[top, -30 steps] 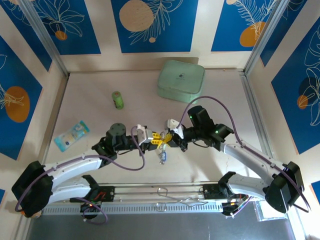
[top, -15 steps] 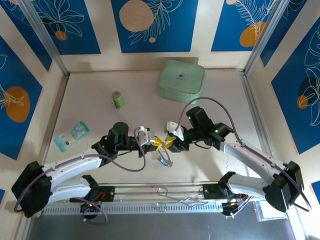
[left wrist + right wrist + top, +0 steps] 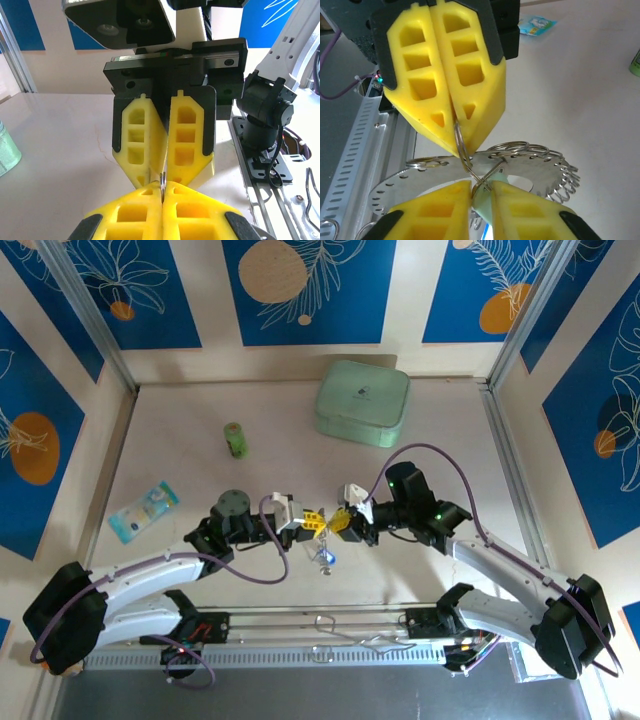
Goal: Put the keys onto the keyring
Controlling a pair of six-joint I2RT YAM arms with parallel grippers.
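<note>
**A:** Start from the left of the top view. What lies on the worktop (image 3: 455,455)?

**B:** A blue-and-white packet (image 3: 143,509) lies flat at nine o'clock. A green cylinder (image 3: 235,440) stands at about ten o'clock. A mint-green case (image 3: 362,402) sits at one o'clock near the back wall. All three are well apart from the arms.

**A:** And the left end effector (image 3: 316,525)?

**B:** It is near the middle, a little towards six o'clock, and points to three o'clock. It is clenched. In its own wrist view the yellow fingers (image 3: 125,220) press together on a thin wire seen edge-on. The right wrist view shows the same pinch (image 3: 457,140). The wire is a slim loop that belongs to the keyring (image 3: 540,175).

**A:** Where is the keyring?

**B:** It hangs at six o'clock below the two meeting tips, off the worktop (image 3: 321,554). Its silvery rim is bumpy with small links. A small bluish piece (image 3: 329,560) hangs against it. It may be one of the keys, but it is too small to tell.

**A:** And the right end effector (image 3: 336,525)?

**B:** It points to nine o'clock, tip to tip with the left one (image 3: 161,169). In its own view the fingers (image 3: 435,210) stand a narrow gap apart, with the crossing wire and something pale green between them. I cannot tell whether it is grasping the wire.
</note>
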